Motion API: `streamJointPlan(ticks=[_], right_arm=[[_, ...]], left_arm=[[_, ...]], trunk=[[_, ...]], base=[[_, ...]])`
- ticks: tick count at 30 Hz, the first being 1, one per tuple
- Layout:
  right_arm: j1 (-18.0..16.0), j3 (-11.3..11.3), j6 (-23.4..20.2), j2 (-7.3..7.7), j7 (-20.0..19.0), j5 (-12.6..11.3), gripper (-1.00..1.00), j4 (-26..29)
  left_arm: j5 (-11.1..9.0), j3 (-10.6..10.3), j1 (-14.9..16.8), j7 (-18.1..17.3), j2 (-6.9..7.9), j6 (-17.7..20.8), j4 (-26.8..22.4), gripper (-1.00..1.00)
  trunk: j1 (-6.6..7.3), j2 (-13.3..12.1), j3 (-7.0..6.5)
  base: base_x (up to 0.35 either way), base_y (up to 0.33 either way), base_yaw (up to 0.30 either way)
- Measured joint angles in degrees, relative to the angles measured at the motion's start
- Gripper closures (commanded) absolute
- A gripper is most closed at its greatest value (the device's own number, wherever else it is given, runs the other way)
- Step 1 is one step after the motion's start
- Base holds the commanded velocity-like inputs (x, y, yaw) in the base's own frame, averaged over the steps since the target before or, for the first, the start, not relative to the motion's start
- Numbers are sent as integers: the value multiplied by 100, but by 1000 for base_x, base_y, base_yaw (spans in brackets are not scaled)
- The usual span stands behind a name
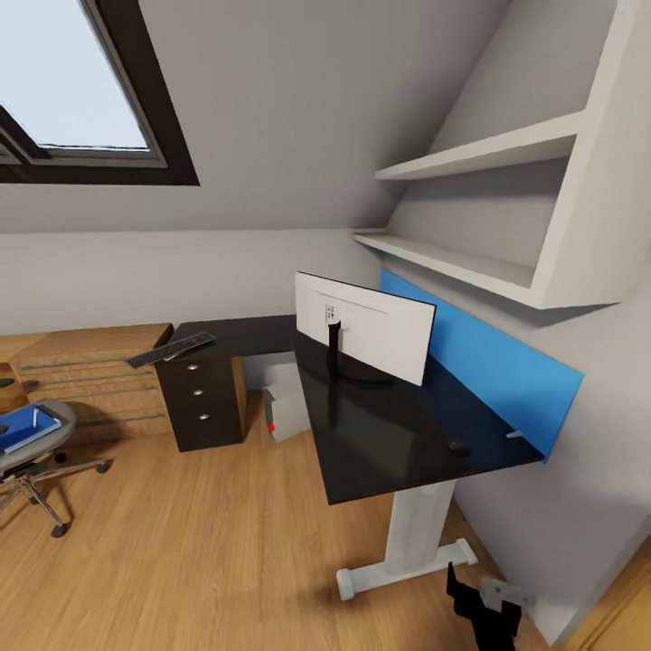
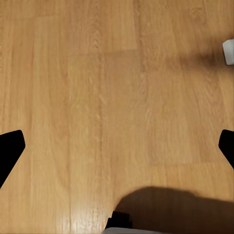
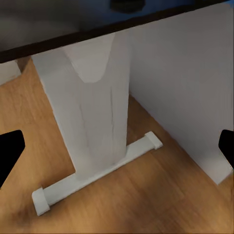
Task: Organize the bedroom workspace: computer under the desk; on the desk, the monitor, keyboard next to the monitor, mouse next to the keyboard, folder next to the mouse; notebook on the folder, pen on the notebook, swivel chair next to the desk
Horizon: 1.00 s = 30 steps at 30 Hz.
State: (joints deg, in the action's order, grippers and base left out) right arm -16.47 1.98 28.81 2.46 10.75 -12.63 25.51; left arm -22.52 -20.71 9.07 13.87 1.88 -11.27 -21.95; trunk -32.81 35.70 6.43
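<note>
— Where do you find the things of the task?

— You have the tabletop (image 1: 398, 443) in front of you, black and L-shaped, with its white leg (image 1: 411, 542) on the wooden floor (image 1: 199, 542). The monitor (image 1: 366, 330) stands on it with the white back toward you. The keyboard (image 1: 172, 349) lies at the far left corner, above the drawer unit (image 1: 201, 402), and one end hangs over the edge. The computer (image 1: 287, 414) sits on the floor under the tabletop, just beside the drawers. A small dark thing (image 1: 459, 446) lies near the right edge; you cannot tell what it is.

— And the swivel chair?

— The swivel chair (image 1: 32, 452) is well apart from the tabletop, at the left border of your head view. The folder (image 1: 23, 429) lies on its seat, with something thin and white on top, maybe the pen (image 1: 34, 419).

— What about your claws?

— Your left claw (image 2: 117, 146) is released above the bare floor, fingers wide apart, grasping nothing. Your right claw (image 3: 117, 146) is released too, in front of the white leg.
</note>
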Motion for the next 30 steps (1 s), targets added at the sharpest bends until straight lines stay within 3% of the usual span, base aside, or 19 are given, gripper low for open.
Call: streamJointPlan(ticks=[2, 3, 6, 14, 18, 23, 30], right_arm=[[-66, -7, -316, 29, 104, -20, -100, 217], [-294, -15, -846, 89, 197, -36, -100, 437], [-921, -22, -1622, 139, 265, -33, -100, 560], [-2297, -39, -3016, 149, 455, -68, -100, 236], [-2894, -75, -3678, 106, 624, -224, -100, 1], [-3132, -80, -4236, -51, 706, -437, -100, -78], [-3221, -61, -4519, -284, 902, -500, -100, -129]], left_arm=[[0, 0, 1, 0, 0, 1, 0, -100], [1, -3, 0, 0, 0, 2, 0, -100], [0, -6, 0, 0, -2, 2, 1, -100], [-2, -1, -2, 0, 3, -13, 1, -100], [-2, 0, 1, -5, 4, -21, 1, -100], [0, 1, -1, -14, 7, -28, 1, -100], [-1, 7, 0, -12, -3, -128, -6, -100]], trunk=[[44, -80, -36], [45, -82, -37], [45, -83, -38], [45, -83, -38], [45, -83, -38], [45, -83, -37], [47, -82, -37]], base=[[0, 0, 0], [0, 0, 0], [0, 0, 0], [0, 0, 0], [0, 0, 0], [6, 0, 0], [140, 0, 0]])
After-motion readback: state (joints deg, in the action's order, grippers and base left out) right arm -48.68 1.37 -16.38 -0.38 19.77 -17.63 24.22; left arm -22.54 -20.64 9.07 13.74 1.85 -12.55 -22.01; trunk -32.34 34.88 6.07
